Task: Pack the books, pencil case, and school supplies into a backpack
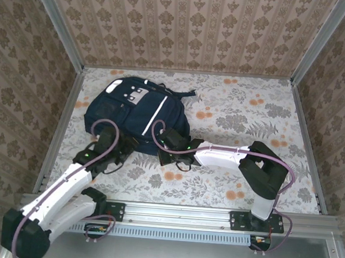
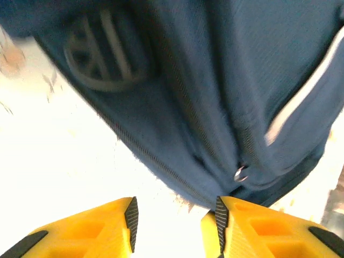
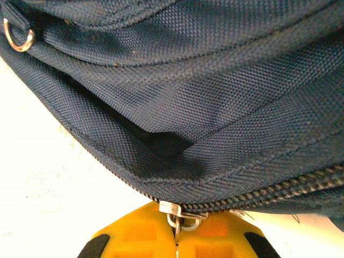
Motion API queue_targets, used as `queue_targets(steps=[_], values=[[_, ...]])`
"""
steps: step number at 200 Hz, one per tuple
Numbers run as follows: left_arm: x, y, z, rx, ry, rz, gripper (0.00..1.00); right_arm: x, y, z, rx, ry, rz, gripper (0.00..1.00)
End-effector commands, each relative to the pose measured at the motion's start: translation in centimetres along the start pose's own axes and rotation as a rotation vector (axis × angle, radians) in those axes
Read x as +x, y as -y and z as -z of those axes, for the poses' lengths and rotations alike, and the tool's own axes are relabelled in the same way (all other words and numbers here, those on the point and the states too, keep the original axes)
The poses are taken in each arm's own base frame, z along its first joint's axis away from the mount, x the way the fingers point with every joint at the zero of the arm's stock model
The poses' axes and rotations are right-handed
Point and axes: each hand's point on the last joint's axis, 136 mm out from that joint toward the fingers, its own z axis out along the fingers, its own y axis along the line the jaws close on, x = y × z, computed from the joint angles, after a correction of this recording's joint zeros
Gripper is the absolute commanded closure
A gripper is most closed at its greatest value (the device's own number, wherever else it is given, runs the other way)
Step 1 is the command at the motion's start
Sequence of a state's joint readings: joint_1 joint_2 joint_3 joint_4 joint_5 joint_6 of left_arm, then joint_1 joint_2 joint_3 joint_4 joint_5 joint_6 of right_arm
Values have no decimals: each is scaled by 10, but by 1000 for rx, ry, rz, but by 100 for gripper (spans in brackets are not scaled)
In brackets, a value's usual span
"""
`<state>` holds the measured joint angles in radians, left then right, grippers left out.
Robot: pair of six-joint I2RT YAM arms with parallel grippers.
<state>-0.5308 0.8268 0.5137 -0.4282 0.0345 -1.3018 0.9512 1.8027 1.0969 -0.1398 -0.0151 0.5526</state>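
L gripper (image 2: 175,228) sits at the near edge of its wrist view w/ yellow fingers (image 2: 97,231) apart and nothing btw them, just short of the backpack (image 2: 215,80) bottom edge, a small metal ring (image 2: 240,173) on the fabric just beyond. R gripper (image 3: 176,239) has fingers together, clamped on the zipper pull (image 3: 180,217) at the end of the zip (image 3: 279,189), w/ a dark gap in the fabric above. From above, the backpack lies flat on the floral table (image 1: 250,123), left of centre, both grippers at its near edge, white patch (image 1: 124,92) end twd the far wall.
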Motion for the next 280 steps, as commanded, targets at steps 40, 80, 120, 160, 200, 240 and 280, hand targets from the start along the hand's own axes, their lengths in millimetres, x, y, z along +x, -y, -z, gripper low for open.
queue_targets(steps=[40,80,120,160,200,240,280], values=[[18,53,-47,93,36,68,46,6,5,13,27,-24,15,100],[16,42,-60,10,95,72,49,-1,5,13,21,-8,6,100],[5,20,-53,-105,158,65,99,-2,10,18,32,-8,6,100],[-12,-11,-23,-196,231,71,100,1,31,23,85,-21,5,100],[-23,-43,-2,-230,252,99,100,-2,68,33,170,-25,-20,100],[-36,-62,14,-247,259,112,100,-10,97,34,224,-32,-8,100],[-60,-75,22,-261,216,155,100,-12,83,36,161,-44,37,100]])
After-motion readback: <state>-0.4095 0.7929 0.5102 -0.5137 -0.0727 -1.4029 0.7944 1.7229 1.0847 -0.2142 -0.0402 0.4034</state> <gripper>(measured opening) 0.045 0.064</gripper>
